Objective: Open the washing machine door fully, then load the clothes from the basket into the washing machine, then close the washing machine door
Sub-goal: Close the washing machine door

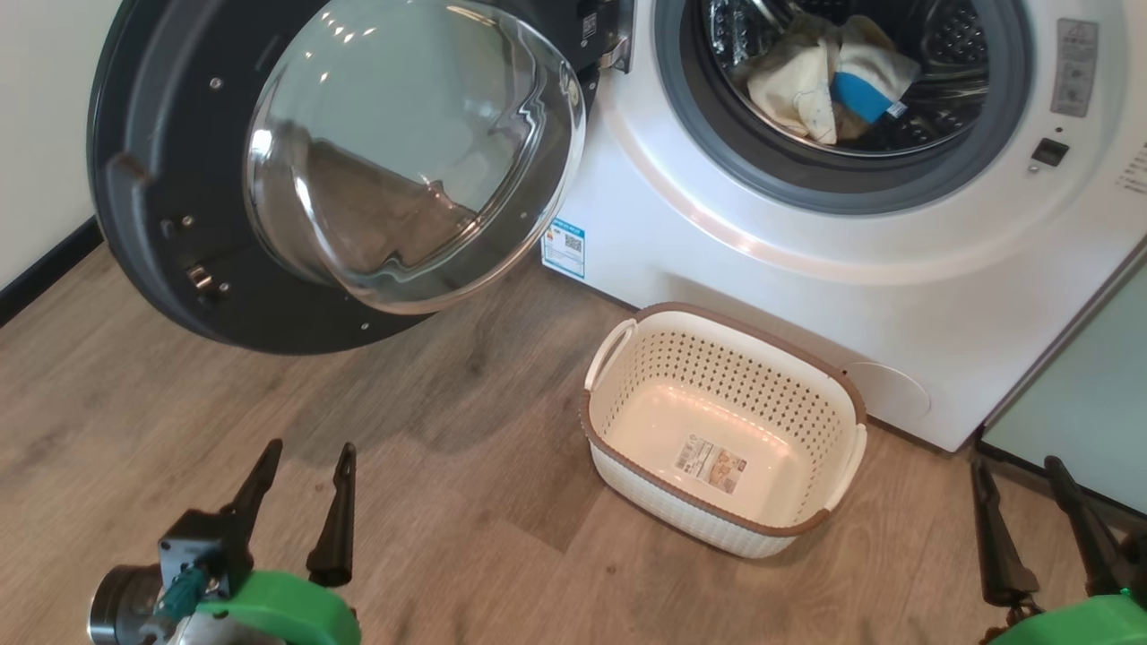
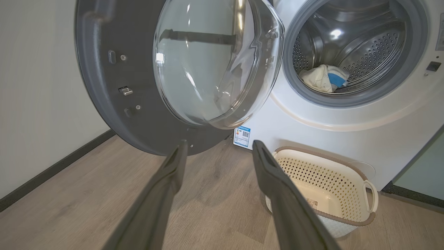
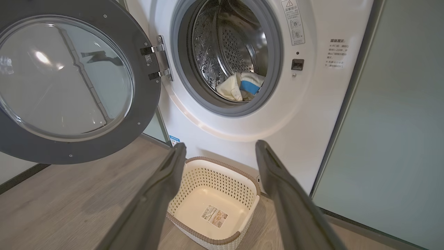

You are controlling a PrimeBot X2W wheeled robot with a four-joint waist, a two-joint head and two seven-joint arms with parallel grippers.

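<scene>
The washing machine (image 1: 806,260) (image 2: 347,128) (image 3: 305,114) has its door (image 1: 242,170) (image 2: 145,69) (image 3: 69,83) swung wide open to the left. Pale yellow and blue clothes (image 1: 829,81) (image 2: 324,78) (image 3: 241,86) lie inside the steel drum. The cream basket (image 1: 717,358) (image 2: 326,173) (image 3: 215,180) stands on the floor before the machine with nothing in it but a label. My left gripper (image 1: 309,461) (image 2: 218,146) is open, low at the left, back from the door. My right gripper (image 1: 1021,470) (image 3: 220,147) is open at the lower right, beside the basket.
A wood floor (image 1: 403,466) spreads between the grippers and the machine. A white wall with a dark baseboard (image 1: 45,269) runs along the left. A pale mint-green cabinet panel (image 1: 1084,394) (image 3: 399,121) stands to the right of the machine.
</scene>
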